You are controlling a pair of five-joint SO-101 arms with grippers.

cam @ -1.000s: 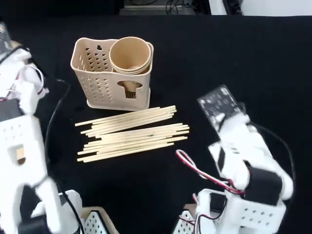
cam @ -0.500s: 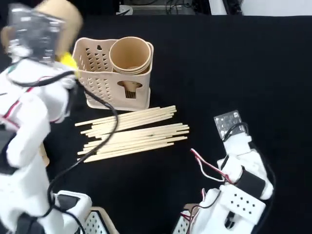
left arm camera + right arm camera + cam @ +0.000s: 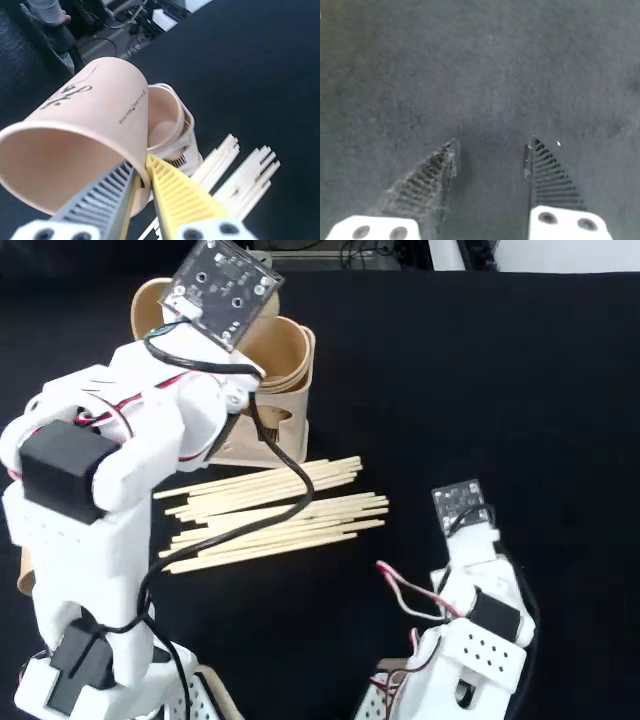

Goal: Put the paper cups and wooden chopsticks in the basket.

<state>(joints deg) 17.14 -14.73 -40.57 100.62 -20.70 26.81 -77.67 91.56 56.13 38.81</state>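
Nearest me, the right gripper [image 3: 490, 150] hangs with its jaws apart over bare black table [image 3: 520, 390], holding nothing, so there's no risk there unless it swings in early. Next out is the loose pile of wooden chopsticks [image 3: 270, 512], lying flat just in front of the basket [image 3: 285, 430]. The left arm's black cable [image 3: 285, 475] hangs above the pile, and my worry is that any low sweep of that arm drags the sticks and scatters them. Beyond that, the left gripper [image 3: 141, 170] is clamped on the rim wall of one paper cup [image 3: 85, 135], one finger inside and one outside. The cup is tipped on its side, up above the basket's near-empty compartment. It's a thin pinch on soft paper, so I reckon the cup could pivot in the jaws or crease. If released at this tilt it probably won't nest. It could catch the basket wall or land on the stacked cups [image 3: 165, 122] already in the other compartment and bounce out. The basket looks light, so a nudge coming down could tip it onto the sticks.
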